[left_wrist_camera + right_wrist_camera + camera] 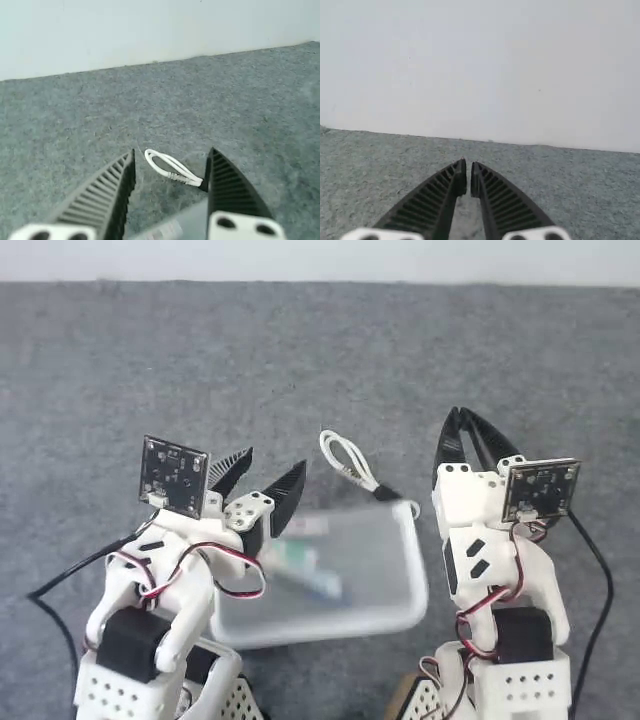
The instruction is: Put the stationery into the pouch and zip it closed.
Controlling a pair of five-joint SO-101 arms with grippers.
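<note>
Between both arms: pouch (380, 560), soft, light, likely slippery; hold by white cord (345, 458) at far corner. Left gripper (277, 458) spread, right gripper (460, 418) pinched, empty.

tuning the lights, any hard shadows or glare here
High view: soft light, no hard shadows, no glare on the pouch. Left wrist view: the cord casts only a faint shadow. Right wrist view: evenly lit wall behind the right pincer.

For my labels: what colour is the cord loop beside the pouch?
White. The cord loop shows best in the left wrist view.
</note>
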